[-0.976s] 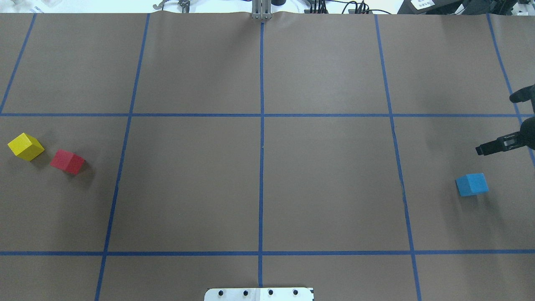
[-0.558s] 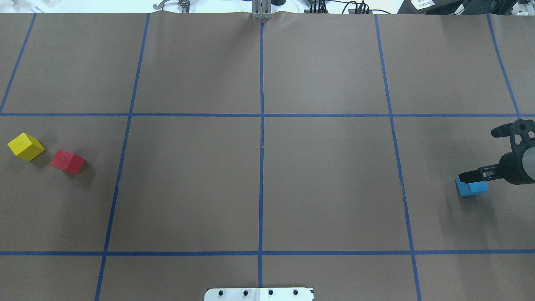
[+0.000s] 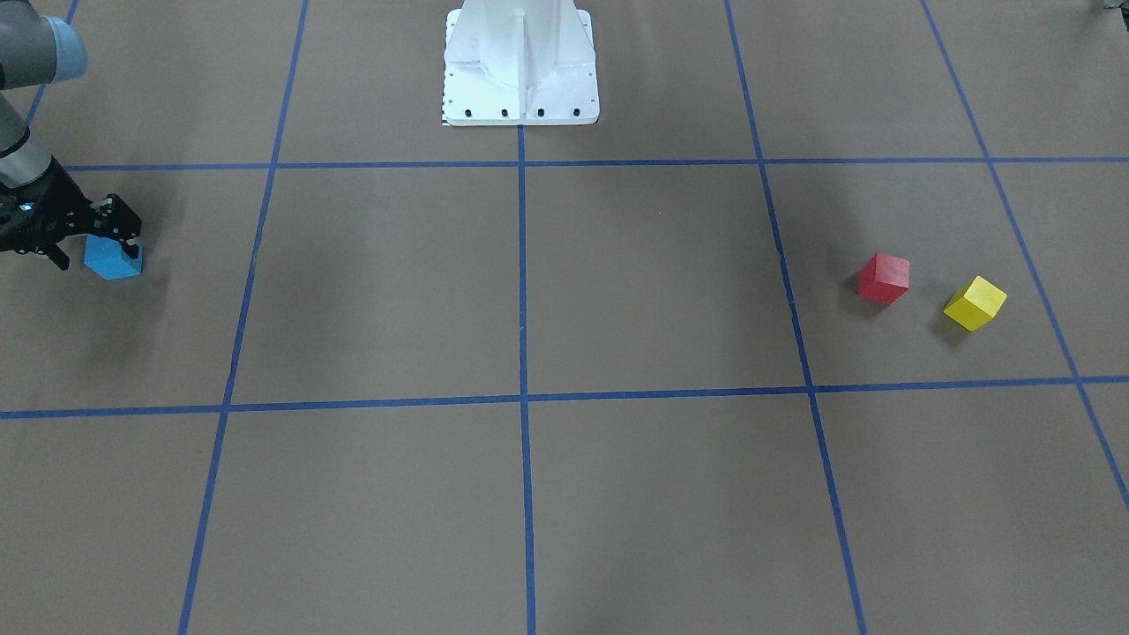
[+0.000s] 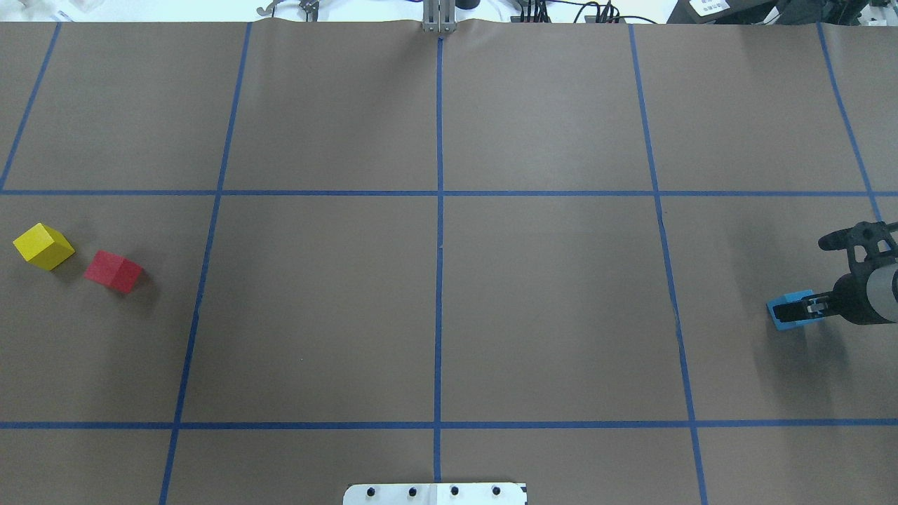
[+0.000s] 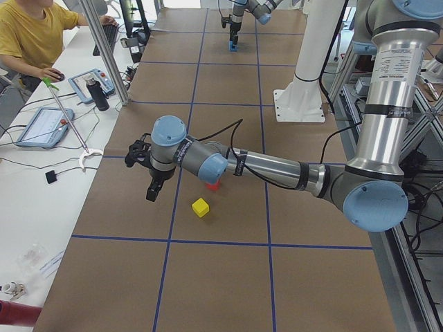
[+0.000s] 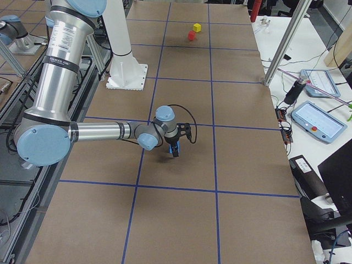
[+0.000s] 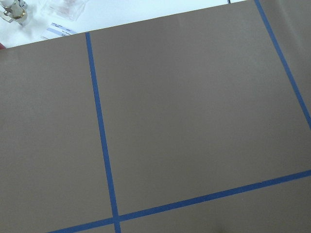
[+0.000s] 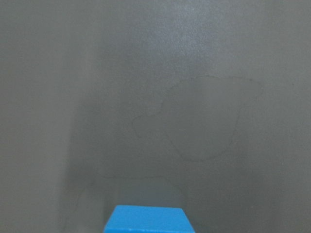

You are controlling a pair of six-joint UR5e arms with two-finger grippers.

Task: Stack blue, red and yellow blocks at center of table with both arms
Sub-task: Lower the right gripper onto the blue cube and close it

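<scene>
My right pincer (image 3: 97, 250) stands wide, black fingers straddling the matte blue cube (image 3: 115, 263) at the right end of the brown paper-covered desk (image 4: 547, 301), which is taped in a blue grid. My wrist camera shows only the cube's top edge. The smooth red cube (image 4: 112, 271) and the sharp-edged yellow cube (image 4: 43, 245) sit near each other at the far left. I cannot tell whether my left pincer (image 5: 154, 189) is wide or narrow; from the left side its arm hides part of the red cube.
</scene>
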